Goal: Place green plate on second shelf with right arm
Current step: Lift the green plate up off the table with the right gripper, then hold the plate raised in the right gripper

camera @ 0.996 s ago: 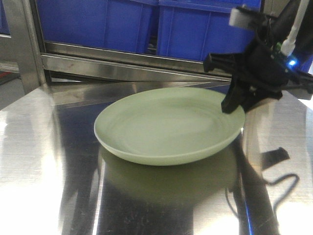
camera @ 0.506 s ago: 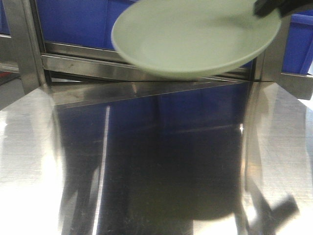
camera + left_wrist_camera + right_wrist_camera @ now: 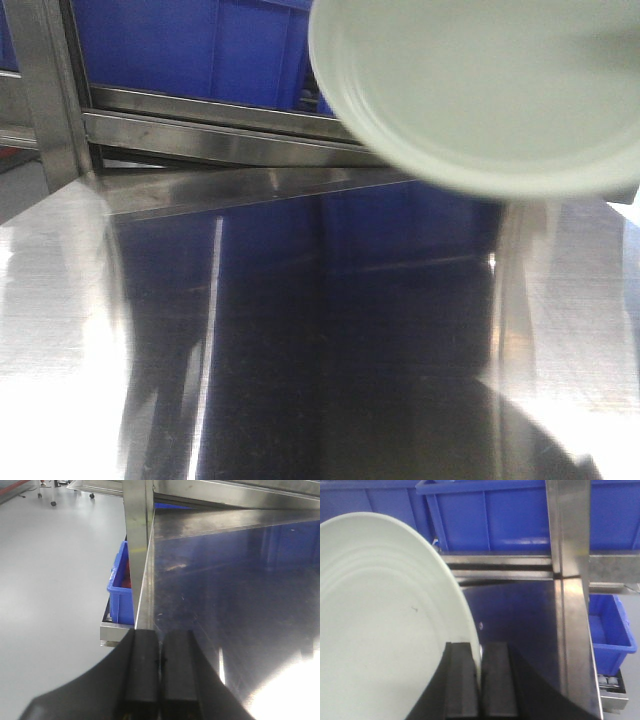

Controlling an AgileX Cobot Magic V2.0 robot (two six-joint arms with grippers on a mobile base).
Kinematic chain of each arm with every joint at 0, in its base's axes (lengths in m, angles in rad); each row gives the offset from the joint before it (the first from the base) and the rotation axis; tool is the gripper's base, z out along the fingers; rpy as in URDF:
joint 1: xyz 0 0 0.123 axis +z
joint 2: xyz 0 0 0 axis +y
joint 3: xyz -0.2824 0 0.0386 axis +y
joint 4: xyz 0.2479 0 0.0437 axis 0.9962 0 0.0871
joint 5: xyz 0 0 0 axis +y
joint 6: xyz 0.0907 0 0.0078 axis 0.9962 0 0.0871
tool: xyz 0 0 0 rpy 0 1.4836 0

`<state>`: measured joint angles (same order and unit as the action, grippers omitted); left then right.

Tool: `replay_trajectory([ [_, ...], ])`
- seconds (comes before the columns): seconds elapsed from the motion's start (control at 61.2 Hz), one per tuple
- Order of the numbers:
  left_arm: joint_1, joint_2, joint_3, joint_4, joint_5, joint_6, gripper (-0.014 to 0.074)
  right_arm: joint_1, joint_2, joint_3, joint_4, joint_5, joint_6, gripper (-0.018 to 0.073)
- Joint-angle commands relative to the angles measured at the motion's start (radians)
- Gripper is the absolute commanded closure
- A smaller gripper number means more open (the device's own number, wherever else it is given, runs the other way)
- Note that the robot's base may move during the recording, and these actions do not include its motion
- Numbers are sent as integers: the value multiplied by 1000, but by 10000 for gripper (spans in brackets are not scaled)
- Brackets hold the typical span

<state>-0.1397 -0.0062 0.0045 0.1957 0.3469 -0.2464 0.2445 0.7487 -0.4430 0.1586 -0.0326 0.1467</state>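
**Item: green plate, held in the air by its rim, right arm**

- Green plate: sits in the upper right of the front view, tilted and clear of the steel surface below it, touching nothing there. Its right side runs out of the frame. In the right wrist view it fills the left half, with faint rings showing inside.
- Right gripper: pinches the plate's rim. The rim's edge passes between the two dark fingers, which are closed tight on it. No other support for the plate is visible.
- Key relation: the whole disc lies to the left of the pinch in the wrist view, hanging off one side of the gripper. The plate has no long axis; its broad face sets the clearance needed. Judgement: the far edge would reach any shelf lip first, so the plate must be levelled before insertion.
- Left gripper: fingers pressed together with nothing between them, low at the surface's corner, well apart from the plate.
- Surroundings: blue crates behind a steel rail, a steel upright right of the gripper, and a blue bin lower right.
- Target: which level counts as the second shelf cannot be told from these views
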Motion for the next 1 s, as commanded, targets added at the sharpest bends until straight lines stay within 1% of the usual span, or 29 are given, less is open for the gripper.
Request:
replay_trajectory([
  [0.0, -5, -22, 32, 4, -68, 1, 472, -7, -79, 40, -12, -122, -26, 509],
  [0.147, -5, -22, 32, 4, -68, 1, 472, -7, -172, 119, -12, -122, -42, 509],
  [0.294, -5, -22, 32, 4, -68, 1, 472, -14, -239, 162, -20, -117, -42, 509],
  [0.408, -5, -22, 32, 4, -68, 1, 472, -51, -272, 182, -38, -112, -42, 509],
  [0.506, -5, -22, 32, 4, -68, 1, 472, -99, -298, 197, -63, -109, -42, 509],
  [0.686, -5, -22, 32, 4, -68, 1, 472, -157, -322, 204, -72, -93, -42, 509],
  [0.98, -5, -22, 32, 4, -68, 1, 472, -163, -323, 204, -72, -105, -42, 509],
])
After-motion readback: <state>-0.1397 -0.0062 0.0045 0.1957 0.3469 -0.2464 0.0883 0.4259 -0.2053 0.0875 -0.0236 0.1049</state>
